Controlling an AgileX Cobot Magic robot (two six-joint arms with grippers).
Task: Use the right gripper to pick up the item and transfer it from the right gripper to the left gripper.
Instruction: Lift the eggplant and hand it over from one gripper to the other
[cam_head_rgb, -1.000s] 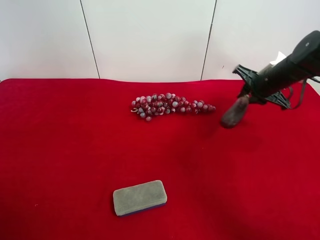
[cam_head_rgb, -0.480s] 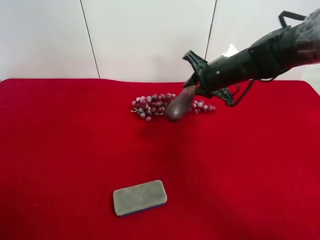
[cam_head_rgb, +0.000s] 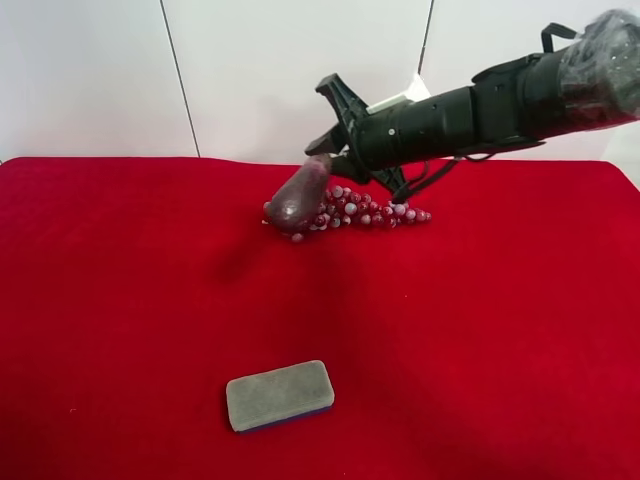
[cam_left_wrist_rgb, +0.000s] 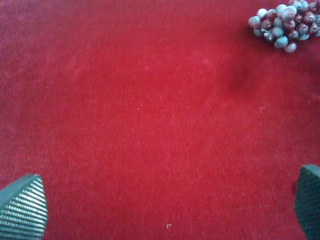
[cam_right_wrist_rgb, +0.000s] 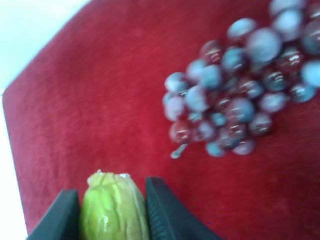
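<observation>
Looking from up high, we see the right tool (cam_head_rgb: 323, 163) pinching the toy eggplant (cam_head_rgb: 298, 198) in the air, just over the grapes (cam_head_rgb: 365, 210). Picking up is done; handing over is not. We count one eggplant in the air, and one bunch of grapes and one eraser (cam_head_rgb: 279, 394) on the red surface (cam_head_rgb: 500, 350). From the right wrist, its green end sits squeezed. From the left wrist, the left tool (cam_left_wrist_rgb: 165, 202) gapes wide, empty.

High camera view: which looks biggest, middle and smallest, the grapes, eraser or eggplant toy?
1. grapes, the longest.
2. eraser, close behind, but nearer the camera.
3. eggplant toy, smallest, held in the air.
</observation>
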